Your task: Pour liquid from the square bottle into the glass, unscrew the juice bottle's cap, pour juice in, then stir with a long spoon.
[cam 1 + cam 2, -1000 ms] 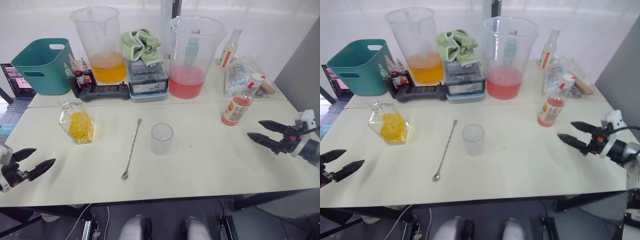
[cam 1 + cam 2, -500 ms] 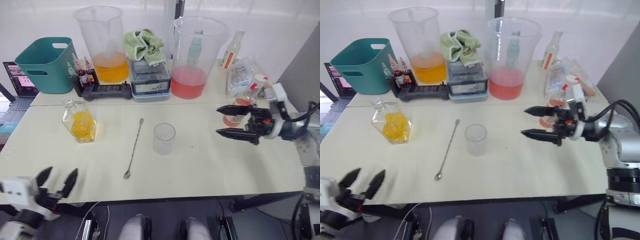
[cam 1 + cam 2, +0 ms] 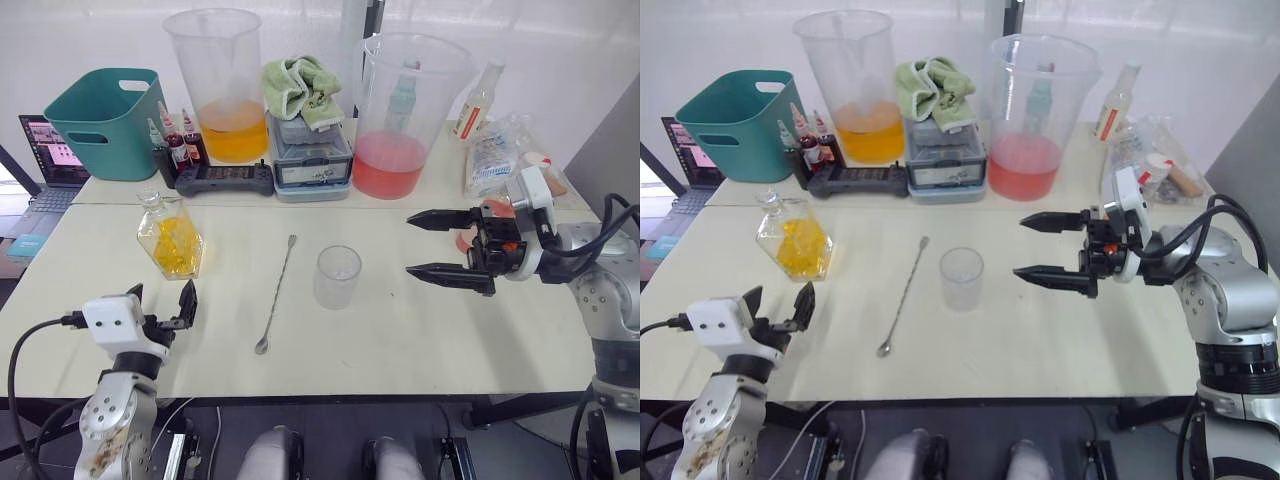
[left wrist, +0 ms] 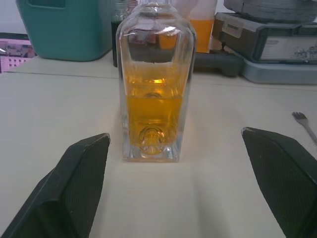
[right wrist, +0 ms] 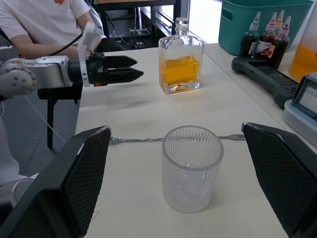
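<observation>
Square bottle point(image 3: 173, 236) upright near table's point(image 3: 420, 340) left edge, ungrasped.
Left tool point(image 4: 178, 186) spread, facing it from the near edge; right tool point(image 3: 423, 245) spread beside glass point(image 3: 338, 277), mid-table.

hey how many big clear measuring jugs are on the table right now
2. The jug with orange fluid stands at the back beside the teal bin; the jug with pink fluid stands right of the grey box.

Head stereo pair looks down over the table point(image 3: 420, 340); each wrist camera faces inward, low, sharing the square bottle point(image 4: 152, 94).
</observation>
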{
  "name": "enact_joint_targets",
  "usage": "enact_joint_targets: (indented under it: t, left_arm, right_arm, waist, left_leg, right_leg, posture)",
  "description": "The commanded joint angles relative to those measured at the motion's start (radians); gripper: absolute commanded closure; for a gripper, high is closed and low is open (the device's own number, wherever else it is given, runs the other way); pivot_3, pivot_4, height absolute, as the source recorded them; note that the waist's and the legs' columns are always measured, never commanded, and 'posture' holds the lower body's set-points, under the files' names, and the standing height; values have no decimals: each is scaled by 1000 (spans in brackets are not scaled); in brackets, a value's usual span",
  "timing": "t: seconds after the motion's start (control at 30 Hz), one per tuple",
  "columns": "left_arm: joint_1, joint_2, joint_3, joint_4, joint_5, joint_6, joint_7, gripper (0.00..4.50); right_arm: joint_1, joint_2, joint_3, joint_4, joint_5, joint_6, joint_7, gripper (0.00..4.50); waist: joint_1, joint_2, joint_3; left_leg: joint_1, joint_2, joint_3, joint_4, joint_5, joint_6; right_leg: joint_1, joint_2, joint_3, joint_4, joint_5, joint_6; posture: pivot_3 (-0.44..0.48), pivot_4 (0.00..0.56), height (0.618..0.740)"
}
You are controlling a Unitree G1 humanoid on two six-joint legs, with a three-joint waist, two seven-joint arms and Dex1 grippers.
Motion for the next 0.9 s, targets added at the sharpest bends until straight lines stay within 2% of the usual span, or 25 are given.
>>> enact_joint_targets:
  t: [0.03,0.27,0.5,0.8,0.9]
  left_arm:
    - [-50,41,3,40,7,-2,7,0]
    - [-170,115,-11,154,-6,7,-19,0]
    - [-312,161,-22,295,38,-30,4,0]
    - [-486,180,-62,445,64,8,30,0]
    - [-510,179,-57,449,62,39,55,854]
  right_arm:
    - [19,-17,-59,-63,46,19,-36,10]
    - [47,-43,-97,-97,80,38,-65,10]
    - [53,-41,-133,-93,115,43,-98,10]
    - [94,-46,-150,-77,98,-8,-83,10]
    - [112,-49,-156,-78,97,-21,-81,0]
  waist:
    - [0,0,0]
    - [3,0,0]
    - [0,0,0]
    - [2,-1,0]
    - [2,-1,0]
  left_leg:
    - [0,0,0,0,1,-1]
    - [-1,0,0,0,1,-3]
    - [-1,0,1,0,5,-5]
    - [-2,0,1,0,8,-2]
    - [-2,0,1,0,8,-1]
  right_leg:
    - [0,1,0,0,0,0]
    - [-1,1,0,0,1,0]
    - [-1,3,0,0,2,1]
    - [-1,3,0,-1,3,2]
    - [-1,4,0,0,3,2]
  posture:
    - [0,150,739]
    - [0,150,739]
    - [0,150,739]
    - [0,150,739]
    - [0,150,739]
